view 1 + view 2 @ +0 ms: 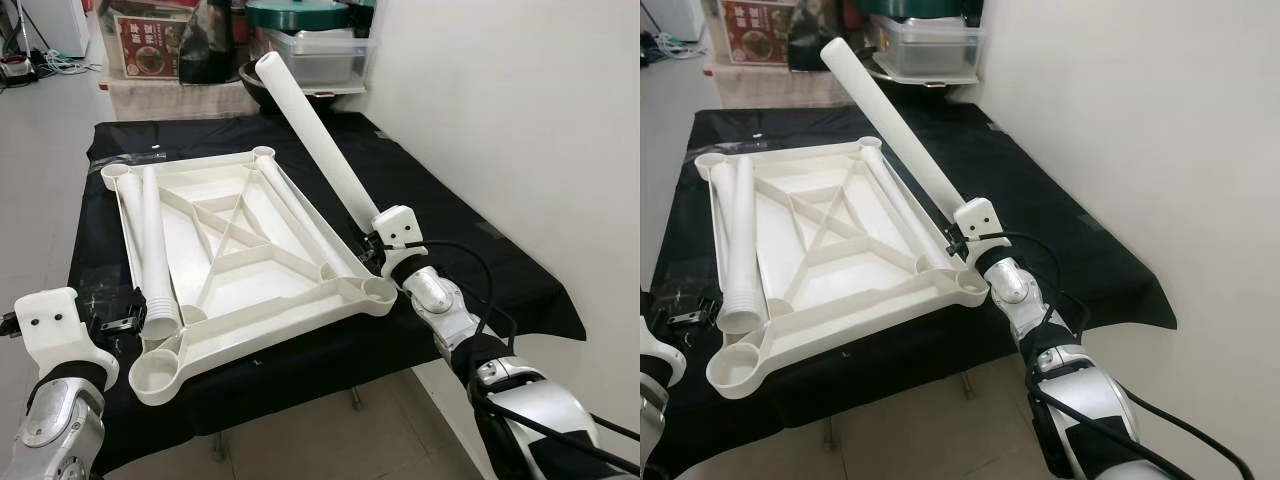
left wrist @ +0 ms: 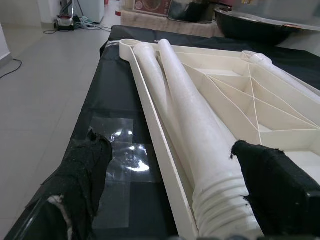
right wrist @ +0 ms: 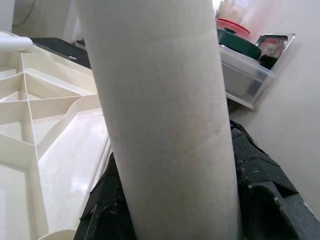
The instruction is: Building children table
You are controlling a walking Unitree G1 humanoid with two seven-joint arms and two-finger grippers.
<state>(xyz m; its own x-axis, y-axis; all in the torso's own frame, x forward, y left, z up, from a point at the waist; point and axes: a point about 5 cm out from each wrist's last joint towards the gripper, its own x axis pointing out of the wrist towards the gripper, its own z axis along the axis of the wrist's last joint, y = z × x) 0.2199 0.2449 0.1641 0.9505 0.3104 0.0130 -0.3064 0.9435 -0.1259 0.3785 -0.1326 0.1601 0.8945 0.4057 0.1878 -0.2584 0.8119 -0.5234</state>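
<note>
The upturned tabletop (image 1: 240,265) lies on the black bench (image 1: 430,190). The right claw (image 1: 375,250) grips a leg (image 1: 312,130), slanting toward eleven o'clock. Next: stand it into the corner socket (image 1: 380,290). The left claw (image 1: 120,322) gapes beside another leg (image 1: 155,250).

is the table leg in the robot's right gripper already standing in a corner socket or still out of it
Out. The right gripper holds the table leg tilted above the upturned tabletop, and the near corner socket beside it is empty.
</note>
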